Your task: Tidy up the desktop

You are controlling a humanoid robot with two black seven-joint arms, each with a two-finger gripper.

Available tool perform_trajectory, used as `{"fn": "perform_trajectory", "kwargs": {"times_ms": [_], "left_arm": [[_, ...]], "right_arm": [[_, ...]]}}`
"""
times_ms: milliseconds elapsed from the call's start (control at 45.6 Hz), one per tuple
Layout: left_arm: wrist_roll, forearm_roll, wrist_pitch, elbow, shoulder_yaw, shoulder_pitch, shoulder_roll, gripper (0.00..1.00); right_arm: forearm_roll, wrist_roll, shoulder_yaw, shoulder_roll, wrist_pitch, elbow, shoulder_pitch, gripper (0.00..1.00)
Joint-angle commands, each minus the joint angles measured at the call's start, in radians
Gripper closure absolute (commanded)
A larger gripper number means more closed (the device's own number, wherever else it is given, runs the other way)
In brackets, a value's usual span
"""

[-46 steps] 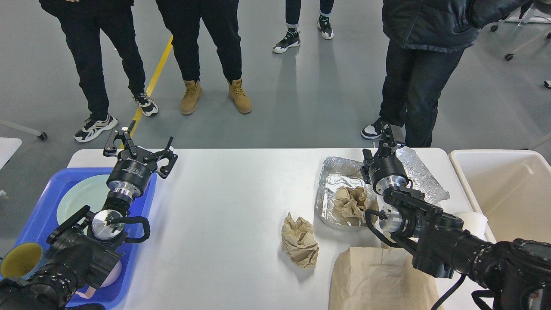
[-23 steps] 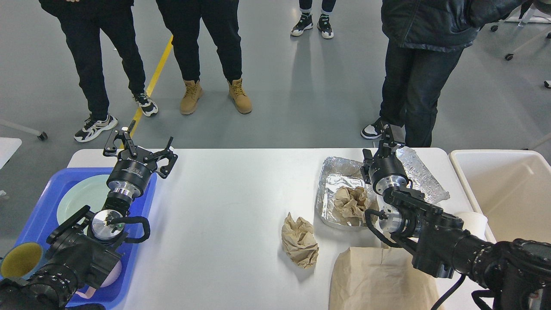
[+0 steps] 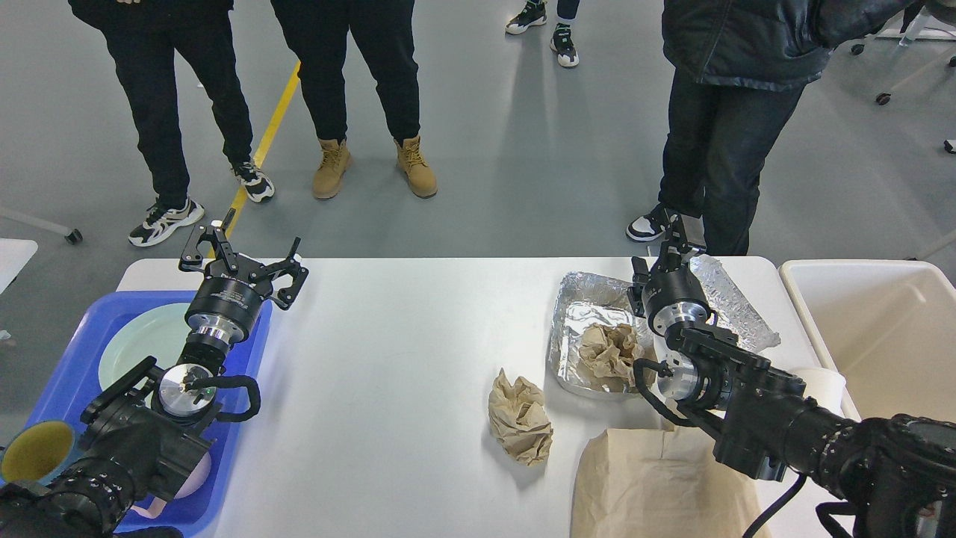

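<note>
The white desktop [image 3: 403, 344] fills the lower view. A crumpled brown paper ball [image 3: 520, 418] lies on it right of centre. Behind that stands a foil tray [image 3: 571, 299] holding another crumpled brown paper wad [image 3: 609, 347]. My right gripper [image 3: 668, 250] is at the tray's far right corner, against a crumpled silver foil sheet [image 3: 736, 302]; its fingers are seen end-on and I cannot tell their state. My left gripper [image 3: 249, 256] hovers open and empty over the far edge of the blue tray [image 3: 75, 359].
The blue tray holds a pale green plate [image 3: 142, 336], a yellow cup [image 3: 33, 452] and a pink cup [image 3: 190, 478]. A flat brown paper bag [image 3: 657, 486] lies at the front right beside a white roll [image 3: 825, 385]. A cream bin [image 3: 889, 336] stands right of the desktop. Several people stand beyond the far edge.
My right gripper has not moved. The left arm and the things on the desktop have not moved. A person in the background stepped away.
</note>
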Motion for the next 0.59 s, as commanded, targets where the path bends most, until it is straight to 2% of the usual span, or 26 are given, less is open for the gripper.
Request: {"fn": "perform_trajectory", "kwargs": {"times_ms": [0,570], "left_arm": [[-0.001,0.000,0.000,0.000,0.000,0.000,0.000,0.04],[0.000,0.000,0.000,0.000,0.000,0.000,0.000,0.04]], "right_arm": [[0.002,-0.001,0.019,0.001,0.003,0.004,0.006,0.00],[0.000,-0.003,0.131,-0.012,0.003,0.001,0.012,0.00]]}}
